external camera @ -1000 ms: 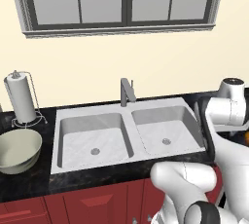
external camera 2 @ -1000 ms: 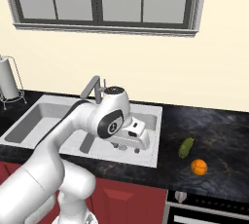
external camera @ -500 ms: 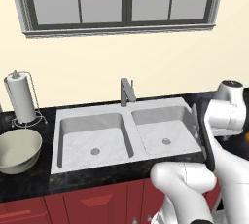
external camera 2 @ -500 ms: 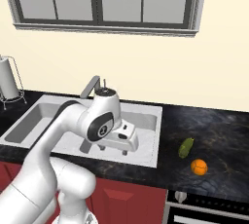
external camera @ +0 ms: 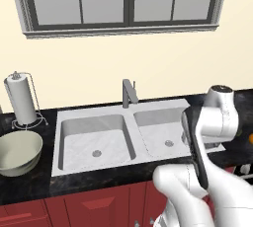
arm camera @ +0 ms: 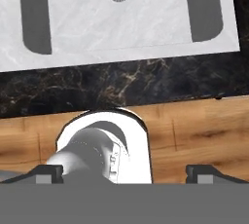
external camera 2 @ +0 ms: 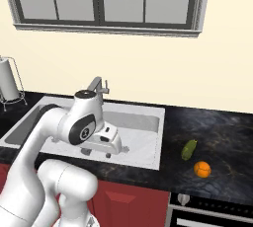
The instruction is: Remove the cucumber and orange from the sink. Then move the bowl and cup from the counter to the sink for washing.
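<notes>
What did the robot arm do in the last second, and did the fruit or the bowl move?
The arm swung its hand leftward, from over the right basin toward the middle of the sink, its open gripper holding nothing. The cucumber and orange stayed on the counter, and the bowl stayed left of the sink.

The bowl [external camera: 17,153] is cut off by the left base view's edge; the arm hides the sink's [external camera: 163,137] right rim.
</notes>
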